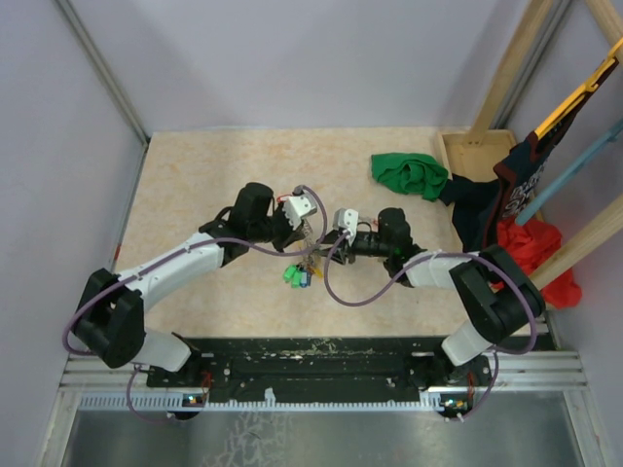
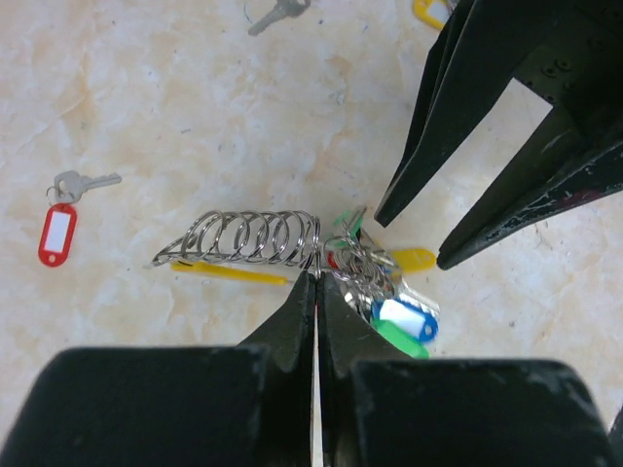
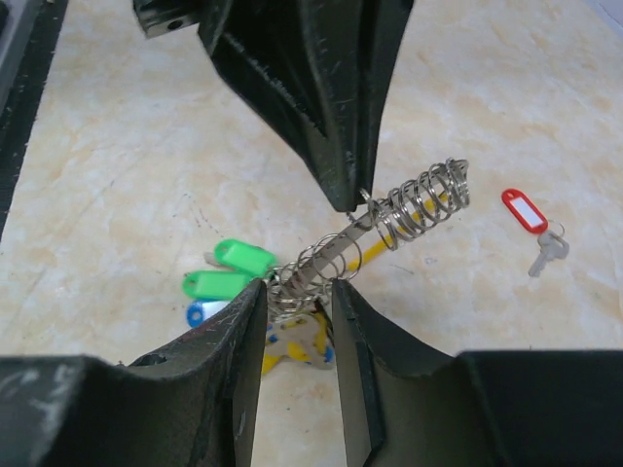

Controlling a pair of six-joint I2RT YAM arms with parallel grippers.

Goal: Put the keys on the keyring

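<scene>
Closest to the left wrist lens, my left gripper pinches the keyring wire, probably steadying it for threading. Right wrist: my right gripper stands parted, straddling the keyring, gripping nothing. Overhead, both meet at the middle of the table, a pale marbled board; plain walls, green cloth at right.

Layout: coiled grey metal keyring lay mid-frame

In the left wrist view, a silver key with a red oblong tag sat well to its left; a loose silver key lay at the top edge.
</scene>
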